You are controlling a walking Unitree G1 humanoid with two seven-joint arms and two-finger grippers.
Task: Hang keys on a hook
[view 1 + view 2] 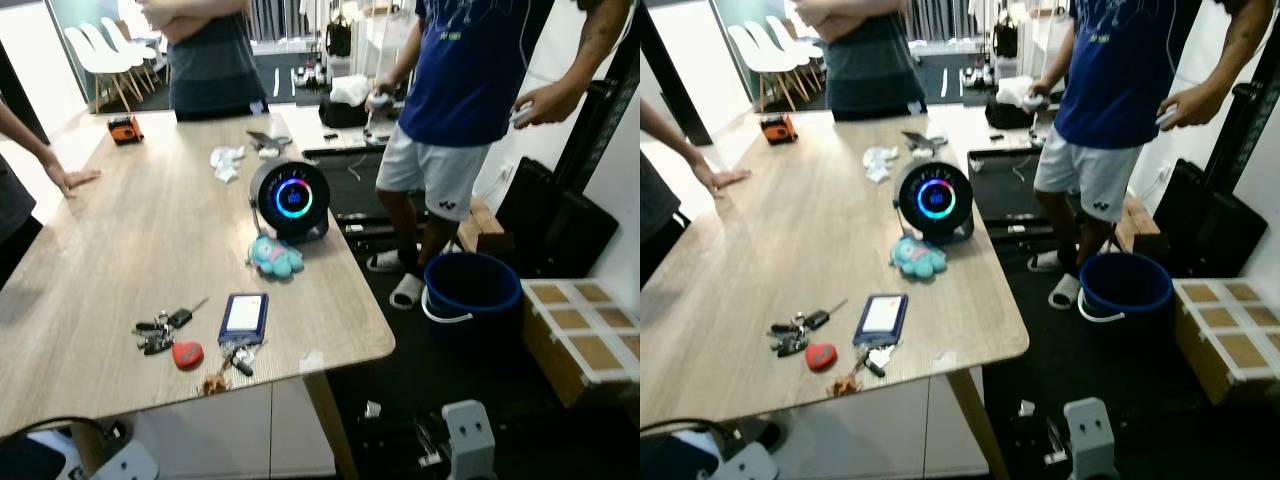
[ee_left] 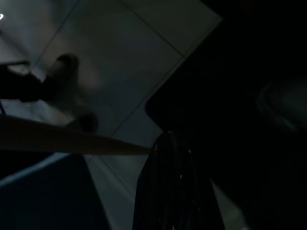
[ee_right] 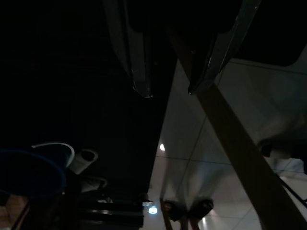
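Wooden worktop [image 1: 130, 260] seen from above in head views, slightly blurred. Keys [image 1: 160, 331] lying flat near the worktop's near edge, a dark bunch with a black fob; individual keys too small to separate. Red tag [image 1: 187, 354] touching the bunch on the near side. Blue phone-like case [image 1: 243, 318] just beside the keys toward the bucket side, with a second small key cluster [image 1: 230, 365] at its near end, details unclear. Round black speaker [image 1: 290, 198] with glowing ring farther back from the keys, teal plush toy [image 1: 276, 257] at its foot. Crumpled white paper [image 1: 226, 162] and orange object [image 1: 125, 129] well behind the speaker. Blue bucket [image 1: 473, 295] on the dark floor beyond the worktop's right edge.

Three people around the worktop, all cut off by the frame; one hand [image 1: 72, 179] resting flat on the far-left worktop.

Left wrist view very dark: left gripper [image 2: 169, 187] a single black mass over pale floor tiles, fingers seemingly pressed together but cannot tell for sure. Right wrist view dark too: right gripper [image 3: 170, 91] with two fingers spread apart, nothing between them, wooden worktop leg [image 3: 230, 143] beyond, bucket rim at the corner.
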